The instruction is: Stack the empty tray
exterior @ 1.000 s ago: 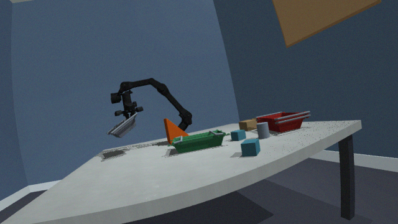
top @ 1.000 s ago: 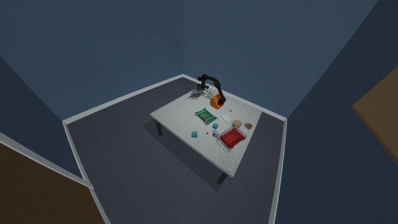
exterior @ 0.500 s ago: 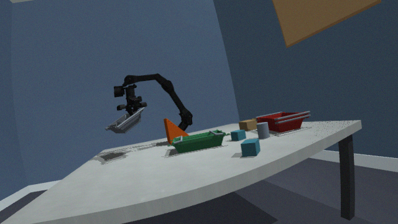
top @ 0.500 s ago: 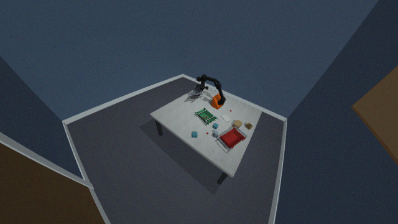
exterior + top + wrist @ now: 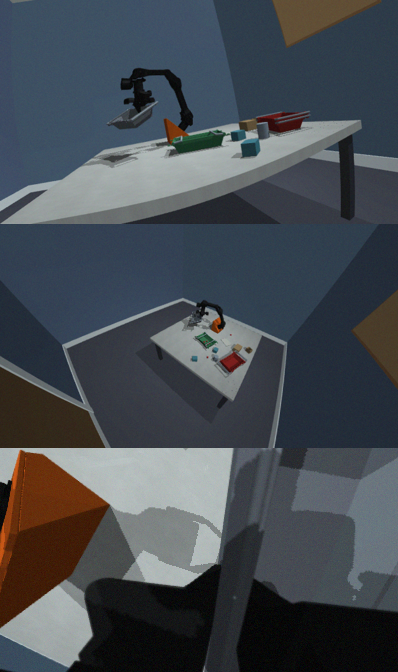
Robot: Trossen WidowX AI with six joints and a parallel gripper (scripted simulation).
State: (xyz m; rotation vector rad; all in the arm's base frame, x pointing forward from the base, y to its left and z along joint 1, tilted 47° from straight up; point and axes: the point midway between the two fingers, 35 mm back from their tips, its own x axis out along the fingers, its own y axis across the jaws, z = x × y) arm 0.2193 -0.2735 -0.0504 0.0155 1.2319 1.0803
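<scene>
The green tray stands on the table with small red blocks inside. Its wire bars lie across its top near the two ends, as far as the small view shows. My gripper is shut on the near side rim of the grey empty tray. The grey tray hangs tilted in the air, its gripped side higher, beyond the green tray's left end in the exterior view. Its shadow falls on the table below. The fingertips are partly hidden behind the rim in the wrist view.
An orange wedge stands between arm base and green tray. Past the green tray are two blue blocks, a grey cylinder, a tan block and a red tray with wire bars.
</scene>
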